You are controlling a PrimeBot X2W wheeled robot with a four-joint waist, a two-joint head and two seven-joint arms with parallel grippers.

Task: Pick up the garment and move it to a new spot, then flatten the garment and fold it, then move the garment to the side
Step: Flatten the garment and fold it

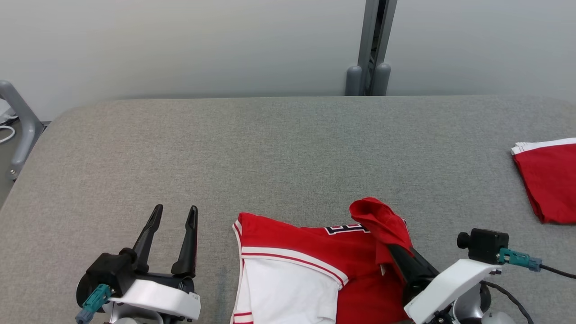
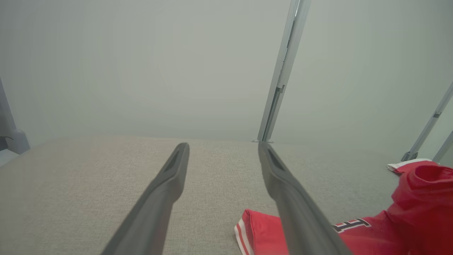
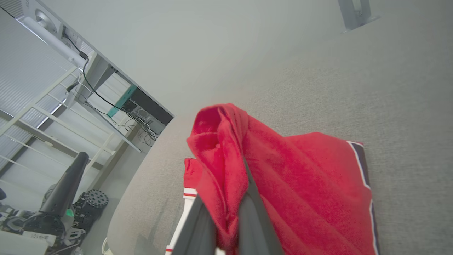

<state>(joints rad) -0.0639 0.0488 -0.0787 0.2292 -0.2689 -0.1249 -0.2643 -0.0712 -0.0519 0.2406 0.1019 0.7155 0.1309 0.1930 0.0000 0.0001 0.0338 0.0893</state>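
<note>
Fabric at the right end of the garment (image 1: 292,256) is clamped between the closed fingers of the right gripper (image 1: 397,252). A red fold is raised there into a peak that is pointed up and toward the far side of the table (image 1: 288,148). The rest of the garment is laid flat on the grey table at its near edge, between the two grippers and slightly right of the middle. Its visible part is stretched from left to right, and that is taken as its long axis. Its near portion is cut off by the lower edge of the head view, so the full length cannot be told. A white panel edged with red and white stripes is turned toward the near left. Plain red cloth bearing a dark, white-bordered number is placed along the far edge, with the number set left to right. In the right wrist view the red fold is seen draped over both dark fingers, and their tips are hidden by it. The left gripper (image 1: 174,209) is held just left of the garment and apart from it, with its fingers spread wide, nothing between them, and pointed toward the far side. A second cloth (image 1: 549,180), red with a white edge, is laid folded at the table's right edge, well apart from the garment. A grey post (image 1: 372,45) is stood behind the table.
</note>
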